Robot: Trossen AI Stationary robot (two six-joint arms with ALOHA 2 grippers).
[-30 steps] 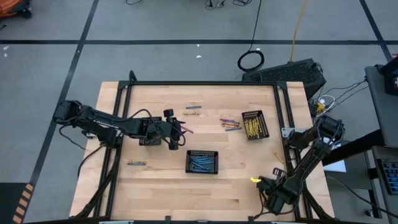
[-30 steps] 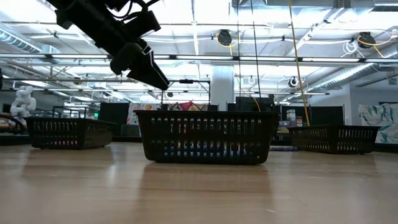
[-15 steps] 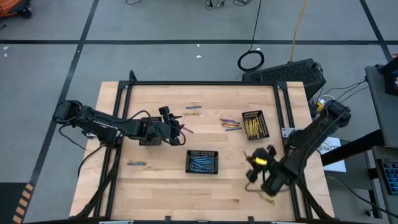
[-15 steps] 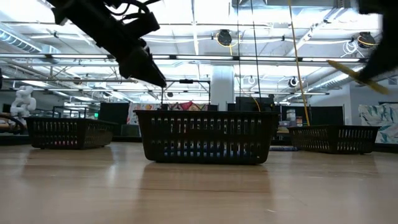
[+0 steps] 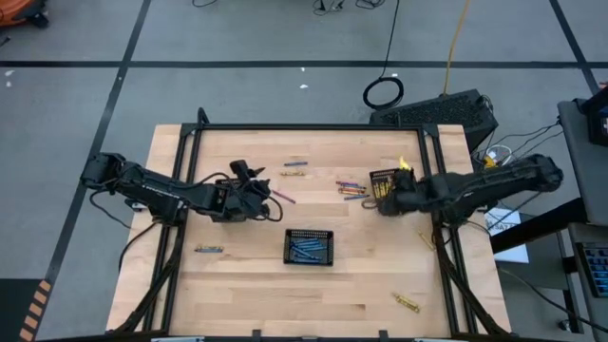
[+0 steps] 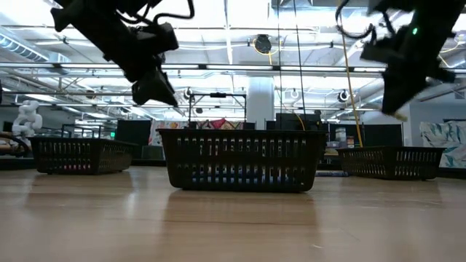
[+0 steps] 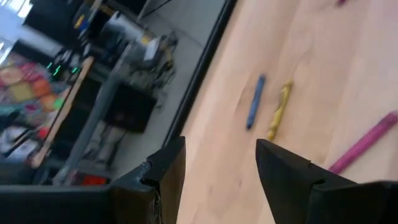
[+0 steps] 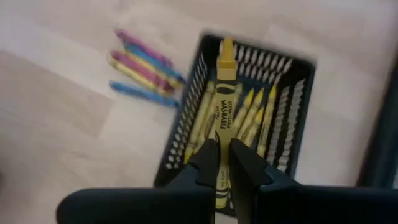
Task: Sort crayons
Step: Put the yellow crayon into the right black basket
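Right gripper [image 8: 224, 155] clamped on a yellow crayon [image 8: 222, 112], held above the yellow tray [image 8: 292, 99], long axis along the crayons already inside; release drops it in. Left gripper [image 7: 221, 162] open, raised to one side of a pink crayon [image 7: 364, 142].
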